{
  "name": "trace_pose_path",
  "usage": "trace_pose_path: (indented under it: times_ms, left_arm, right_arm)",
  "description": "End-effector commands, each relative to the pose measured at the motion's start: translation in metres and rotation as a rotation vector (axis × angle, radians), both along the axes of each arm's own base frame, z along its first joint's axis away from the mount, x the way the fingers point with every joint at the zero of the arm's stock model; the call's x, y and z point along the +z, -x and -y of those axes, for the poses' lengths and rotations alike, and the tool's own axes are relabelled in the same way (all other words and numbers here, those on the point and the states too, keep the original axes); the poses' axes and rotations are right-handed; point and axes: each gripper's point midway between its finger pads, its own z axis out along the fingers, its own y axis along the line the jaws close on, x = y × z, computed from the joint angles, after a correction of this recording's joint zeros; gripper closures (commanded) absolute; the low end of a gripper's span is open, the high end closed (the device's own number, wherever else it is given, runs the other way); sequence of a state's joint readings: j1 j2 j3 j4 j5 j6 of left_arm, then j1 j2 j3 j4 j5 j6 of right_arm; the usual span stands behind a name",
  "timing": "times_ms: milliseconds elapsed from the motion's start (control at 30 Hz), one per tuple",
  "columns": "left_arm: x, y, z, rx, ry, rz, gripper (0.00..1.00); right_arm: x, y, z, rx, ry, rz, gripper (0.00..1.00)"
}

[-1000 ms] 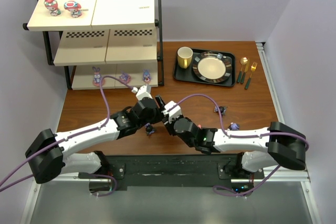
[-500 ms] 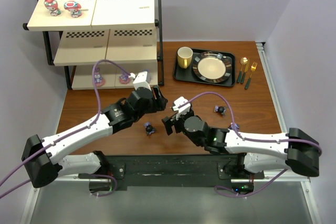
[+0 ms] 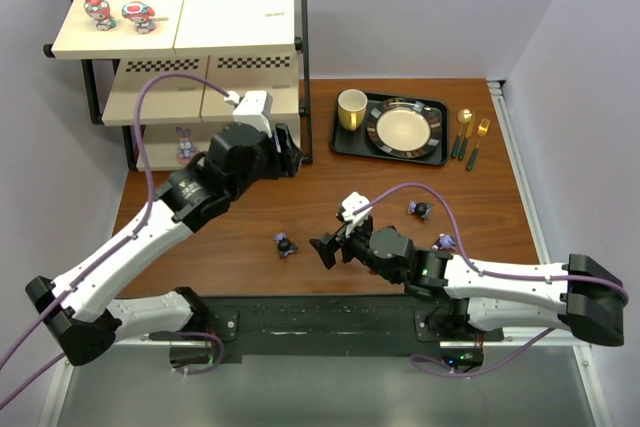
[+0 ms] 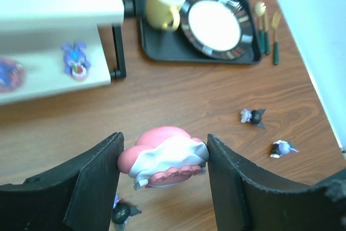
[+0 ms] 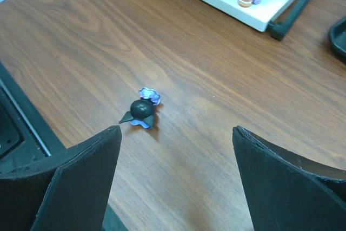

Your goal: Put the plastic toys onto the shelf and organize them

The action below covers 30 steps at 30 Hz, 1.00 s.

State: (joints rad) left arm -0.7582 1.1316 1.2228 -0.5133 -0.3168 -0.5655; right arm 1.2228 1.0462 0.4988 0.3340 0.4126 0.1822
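Firmly, left gripper [image 4: 164, 147] clasps pink toy [image 4: 162, 163] — right gripper [image 5: 177, 133] agape.

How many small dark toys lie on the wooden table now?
3. One dark toy lies alone at the left; a second toy and a third toy lie further right. More may be hidden.

Table [image 3: 480, 187] — shelf [image 3: 240, 17], tray [image 3: 352, 141], cutlery [image 3: 461, 137], dark figurines [image 3: 285, 244]

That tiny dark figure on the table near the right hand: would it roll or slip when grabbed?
The dark figure looks like glossy moulded plastic, so probably stiff and a bit slippery. Its round head suggests it might roll if nudged, though the pointed ears could stop it. Tiny, so likely very light.
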Motion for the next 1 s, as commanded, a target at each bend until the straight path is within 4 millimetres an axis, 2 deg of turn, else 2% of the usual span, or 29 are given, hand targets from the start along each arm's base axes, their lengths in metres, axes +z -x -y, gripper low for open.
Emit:
trace_pose_path:
  times_ms: [0,33,67,133,167,200,233,267,300,333,367,433,533,567,633,667,833,967]
  left_arm:
    - [0.081,-0.007,-0.015,-0.013,-0.015,0.156,0.99]
    - [0.092,-0.010,-0.017,-0.015,-0.028,0.175,0.99]
    - [0.115,-0.013,-0.019,-0.013,-0.020,0.203,0.99]
    - [0.135,-0.020,-0.025,-0.017,-0.032,0.229,0.99]
    - [0.157,-0.027,-0.031,-0.004,-0.024,0.258,0.99]
    - [0.168,-0.030,-0.034,-0.004,-0.023,0.274,0.99]
    - [0.197,-0.028,-0.039,-0.013,-0.006,0.338,0.99]
    - [0.199,-0.038,-0.043,0.005,-0.026,0.334,0.99]
    - [0.208,-0.041,-0.046,0.015,-0.028,0.351,0.99]
    - [0.236,-0.039,-0.054,0.028,-0.016,0.413,0.99]
    - [0.238,-0.049,-0.058,0.050,-0.030,0.413,0.99]
    - [0.256,-0.055,-0.069,0.083,-0.028,0.462,0.99]
    - [0.264,-0.074,-0.084,0.119,-0.026,0.504,0.99]
    - [0.265,-0.087,-0.096,0.150,-0.029,0.510,0.99]
    - [0.264,-0.097,-0.101,0.128,-0.006,0.505,1.00]
    - [0.260,-0.112,-0.116,0.161,-0.010,0.499,1.00]
    - [0.263,-0.132,-0.135,0.142,0.024,0.517,1.00]
    - [0.251,-0.153,-0.154,0.165,0.025,0.489,1.00]
  right_arm:
    - [0.008,0.001,-0.004,0.015,-0.050,0.010,0.13]
    - [0.007,0.001,-0.004,0.016,-0.052,0.005,0.13]
    - [0.005,0.002,-0.004,0.017,-0.050,0.002,0.13]
    - [0.005,0.002,-0.003,0.015,-0.052,0.000,0.13]
    - [0.004,0.002,-0.003,0.016,-0.050,-0.002,0.13]
    - [0.002,0.002,-0.003,0.014,-0.044,-0.004,0.13]
    - [0.003,0.002,-0.003,0.017,-0.045,-0.005,0.13]
    - [0.002,0.003,-0.004,0.026,-0.043,-0.009,0.13]
    - [0.001,0.004,-0.004,0.029,-0.043,-0.012,0.13]
    - [0.001,0.005,-0.005,0.033,-0.042,-0.013,0.13]
    - [-0.001,0.005,-0.005,0.038,-0.038,-0.016,0.13]
    - [-0.002,0.005,-0.004,0.038,-0.038,-0.020,0.13]
    - [-0.008,0.007,-0.005,0.047,-0.026,-0.028,0.13]
    - [-0.009,0.006,-0.005,0.046,-0.024,-0.027,0.13]
    - [-0.012,0.007,-0.005,0.051,-0.017,-0.033,0.13]
    - [-0.013,0.008,-0.005,0.054,-0.016,-0.033,0.13]
    - [-0.019,0.007,-0.005,0.058,0.001,-0.036,0.12]
    - [-0.024,0.005,-0.004,0.052,0.010,-0.040,0.12]
